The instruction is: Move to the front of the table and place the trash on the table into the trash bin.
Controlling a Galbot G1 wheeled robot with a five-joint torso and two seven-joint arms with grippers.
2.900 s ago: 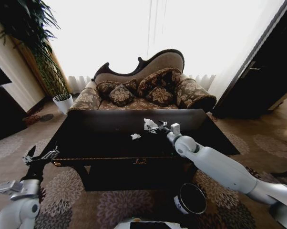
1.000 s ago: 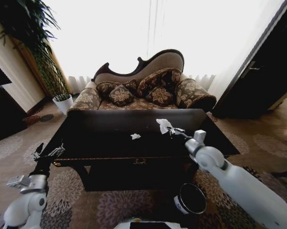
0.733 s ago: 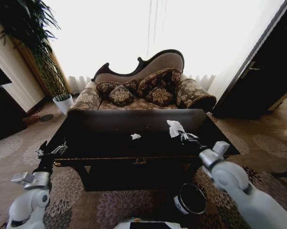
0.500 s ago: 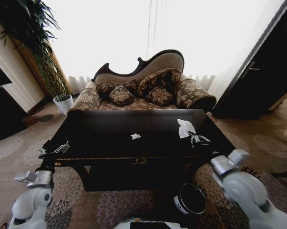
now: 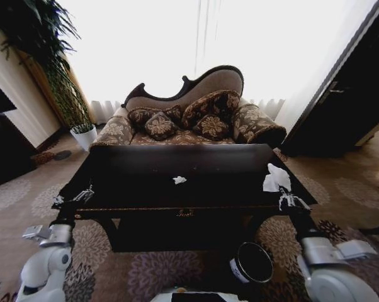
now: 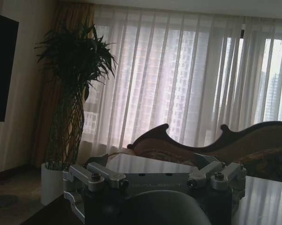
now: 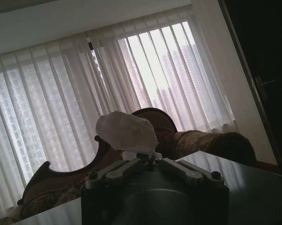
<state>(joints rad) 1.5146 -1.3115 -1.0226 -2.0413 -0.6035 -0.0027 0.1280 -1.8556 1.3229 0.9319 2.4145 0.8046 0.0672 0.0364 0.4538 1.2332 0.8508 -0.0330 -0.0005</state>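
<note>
A crumpled white paper wad (image 5: 276,178) is pinched in my right gripper (image 5: 284,197), which is shut on it above the right front corner of the black table (image 5: 145,179). In the right wrist view the same wad (image 7: 126,132) sticks up from between the fingers (image 7: 114,172). A smaller white paper wad (image 5: 179,180) lies on the middle of the tabletop. The round black trash bin (image 5: 252,262) stands on the carpet below the table's front, to the left of my right arm. My left gripper (image 5: 74,196) is open by the table's left front corner, its fingers (image 6: 92,173) spread wide.
A patterned sofa (image 5: 189,119) with cushions stands behind the table. A tall plant in a white pot (image 5: 84,135) is at the back left, and dark furniture (image 5: 353,94) lines the right wall. Patterned carpet surrounds the table.
My right arm has drawn back and to the right with the paper wad, from over the table's middle to its right front corner. The left gripper has shifted slightly toward the table.
</note>
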